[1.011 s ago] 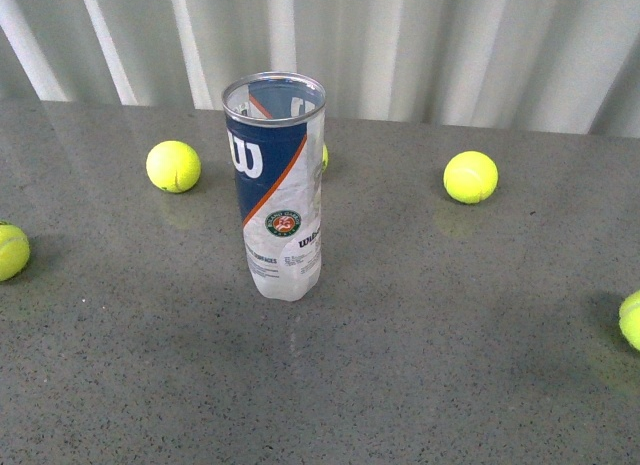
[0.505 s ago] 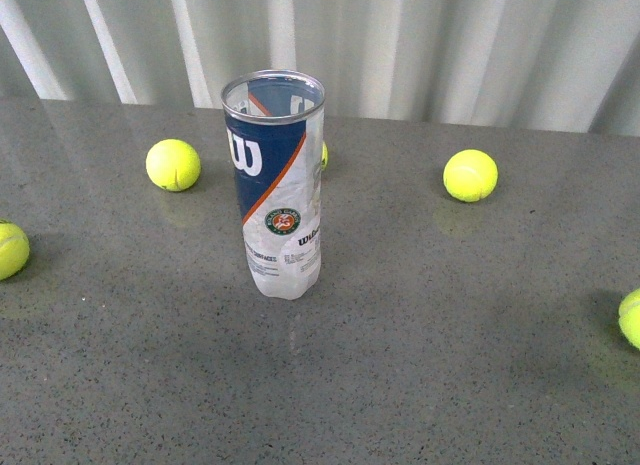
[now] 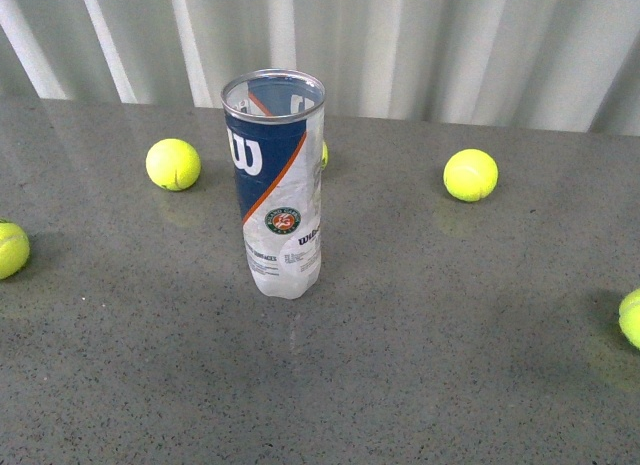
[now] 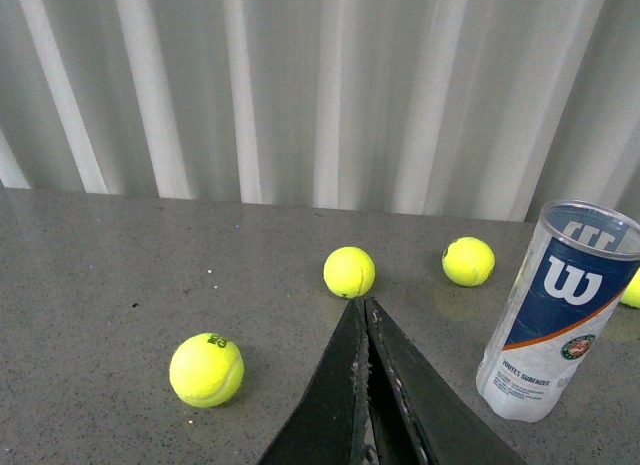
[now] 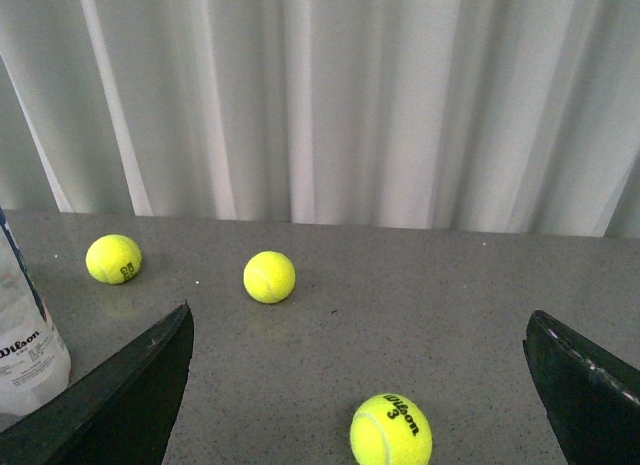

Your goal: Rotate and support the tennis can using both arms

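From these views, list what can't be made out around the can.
- A ball behind the can in the front view: only a sliver shows.
- Can in the right wrist view: cut off by the edge.
- Both arms: out of the front view.
- Balls at the front view's side edges: cut off.

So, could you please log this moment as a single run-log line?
clear plastic Wilson tennis can: upright on grey table, untouched | left gripper: shut, empty | right gripper: open, empty | yellow tennis balls: scattered
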### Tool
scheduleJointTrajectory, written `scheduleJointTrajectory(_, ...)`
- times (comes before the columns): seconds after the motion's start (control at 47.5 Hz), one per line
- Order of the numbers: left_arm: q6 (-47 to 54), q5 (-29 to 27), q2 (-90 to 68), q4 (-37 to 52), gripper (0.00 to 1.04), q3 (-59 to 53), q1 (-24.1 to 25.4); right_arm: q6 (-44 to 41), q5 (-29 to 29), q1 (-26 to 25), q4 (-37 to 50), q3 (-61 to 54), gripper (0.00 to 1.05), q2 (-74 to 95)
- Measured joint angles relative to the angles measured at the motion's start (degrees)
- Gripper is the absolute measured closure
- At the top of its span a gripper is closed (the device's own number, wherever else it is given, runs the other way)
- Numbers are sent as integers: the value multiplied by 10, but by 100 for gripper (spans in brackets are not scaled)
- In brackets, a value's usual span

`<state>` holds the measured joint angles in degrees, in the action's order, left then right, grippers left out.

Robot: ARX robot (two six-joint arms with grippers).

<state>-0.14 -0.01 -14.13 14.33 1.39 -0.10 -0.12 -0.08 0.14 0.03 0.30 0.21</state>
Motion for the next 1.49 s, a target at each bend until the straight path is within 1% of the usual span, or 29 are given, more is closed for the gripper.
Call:
scheduleJointTrajectory(0.337, 0, 0, 43, -43, 101, 0, 0, 0, 0, 0, 0, 0, 7, 0)
scheduleJointTrajectory(0.421, 0, 0, 103, -122, 101, 0, 0, 0, 0, 0, 0, 0, 7, 0)
scheduleJointTrajectory(0.463, 0, 0, 123, -139, 101, 0, 0, 0, 0, 0, 0, 0, 7, 0)
scheduleJointTrajectory(0.674, 0, 0, 139, -142, 101, 0, 0, 0, 0, 0, 0, 0, 7, 0)
scheduleJointTrajectory(0.716, 0, 0, 139, -142, 100, 0, 0, 0, 0, 0, 0, 0, 7, 0)
scheduleJointTrajectory(1.011, 0, 0, 139, -142, 57, 0, 0, 0, 0, 0, 0, 0, 7, 0)
scheduleJointTrajectory(1.032, 0, 0, 139, -142, 55, 0, 0, 0, 0, 0, 0, 0, 7, 0)
scheduleJointTrajectory(1.074, 0, 0, 139, -142, 48, 0, 0, 0, 0, 0, 0, 0, 7, 0)
scheduleJointTrajectory(1.095, 0, 0, 139, -142, 46, 0, 0, 0, 0, 0, 0, 0, 7, 0)
scheduleJointTrajectory(1.137, 0, 0, 139, -142, 39, 0, 0, 0, 0, 0, 0, 0, 7, 0)
scheduleJointTrajectory(1.284, 0, 0, 139, -142, 20, 0, 0, 0, 0, 0, 0, 0, 7, 0)
scheduleJointTrajectory(1.326, 0, 0, 139, -142, 11, 0, 0, 0, 0, 0, 0, 0, 7, 0)
scheduleJointTrajectory(1.389, 0, 0, 139, -142, 5, 0, 0, 0, 0, 0, 0, 0, 7, 0)
scheduleJointTrajectory(1.495, 0, 0, 139, -142, 7, 0, 0, 0, 0, 0, 0, 0, 7, 0)
